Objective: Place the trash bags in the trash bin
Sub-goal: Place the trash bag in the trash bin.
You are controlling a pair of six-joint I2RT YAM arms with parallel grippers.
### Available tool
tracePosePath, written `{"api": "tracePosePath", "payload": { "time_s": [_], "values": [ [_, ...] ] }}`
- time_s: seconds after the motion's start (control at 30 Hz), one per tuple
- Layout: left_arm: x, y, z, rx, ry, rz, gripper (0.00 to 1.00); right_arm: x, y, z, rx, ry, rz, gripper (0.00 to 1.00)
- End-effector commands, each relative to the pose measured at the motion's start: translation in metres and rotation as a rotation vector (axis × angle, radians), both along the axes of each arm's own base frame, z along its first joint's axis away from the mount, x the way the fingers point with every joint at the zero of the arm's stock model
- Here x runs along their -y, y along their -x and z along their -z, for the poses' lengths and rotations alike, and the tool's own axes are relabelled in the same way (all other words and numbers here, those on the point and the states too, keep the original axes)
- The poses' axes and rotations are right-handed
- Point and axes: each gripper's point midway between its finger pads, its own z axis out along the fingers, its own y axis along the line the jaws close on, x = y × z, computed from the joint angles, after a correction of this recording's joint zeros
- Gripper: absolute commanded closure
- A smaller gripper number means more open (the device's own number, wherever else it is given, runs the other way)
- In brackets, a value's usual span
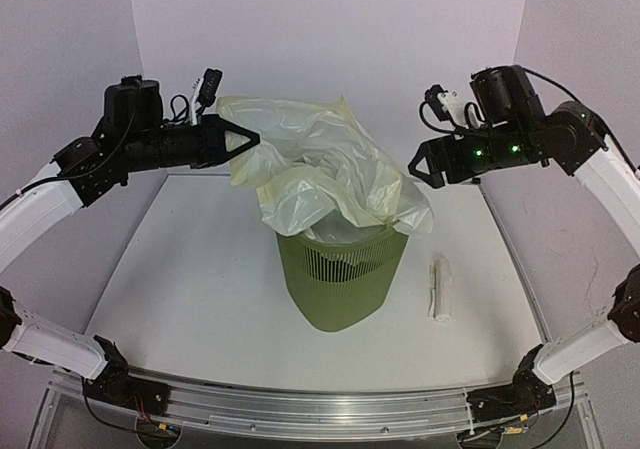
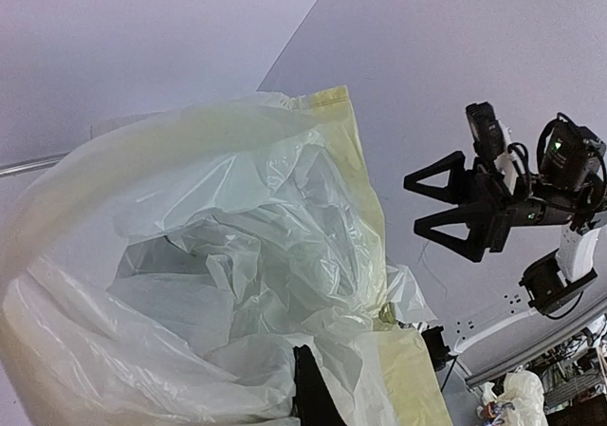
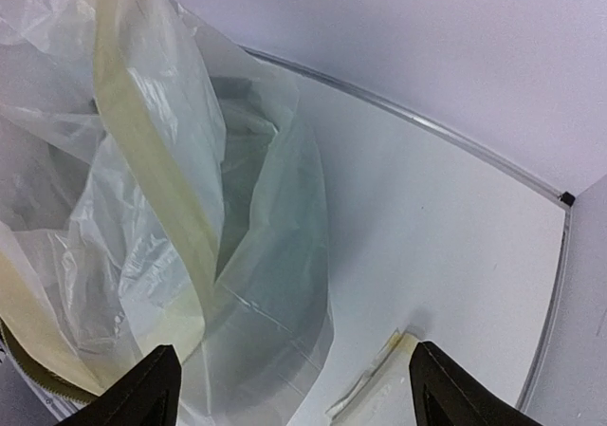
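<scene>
The olive-green trash bin [image 1: 342, 274] stands mid-table. A translucent pale yellowish trash bag [image 1: 320, 169] billows out of its mouth, its lower part inside the rim. My left gripper [image 1: 248, 141] is up at the bag's upper left edge, shut on the film. In the left wrist view the bag [image 2: 228, 255] fills the left and middle of the frame and wraps round one dark finger [image 2: 311, 393]. My right gripper [image 1: 420, 166] hangs open just right of the bag, holding nothing. In its own view the gripper [image 3: 294, 374] spans bag film [image 3: 152, 208] and bare table.
A second folded trash bag [image 1: 440, 287] lies flat on the white table to the right of the bin, also showing by the right finger [image 3: 375, 402]. Pale walls [image 1: 330, 29] enclose the table at the back and sides. The right gripper [image 2: 432, 206] shows across the left wrist view.
</scene>
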Motion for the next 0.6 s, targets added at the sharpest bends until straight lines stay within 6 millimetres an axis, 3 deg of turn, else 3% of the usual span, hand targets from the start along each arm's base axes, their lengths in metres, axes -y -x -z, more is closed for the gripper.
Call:
{"api": "tracePosePath", "payload": {
  "time_s": [0.0, 0.17, 0.4, 0.57],
  "values": [
    [-0.004, -0.002, -0.002, 0.027, 0.005, -0.028, 1.0, 0.016, 0.025, 0.017, -0.113, -0.048, 0.052, 0.22],
    [-0.006, -0.002, -0.004, 0.035, 0.003, -0.035, 1.0, -0.001, 0.059, 0.026, -0.271, -0.175, -0.047, 0.33],
    [-0.008, -0.004, -0.002, 0.041, -0.005, -0.045, 1.0, -0.015, 0.059, 0.048, -0.382, -0.161, -0.053, 0.43],
    [-0.009, -0.002, -0.002, 0.045, -0.004, -0.046, 1.0, -0.015, 0.054, 0.058, -0.412, -0.127, -0.019, 0.43]
  ]
}}
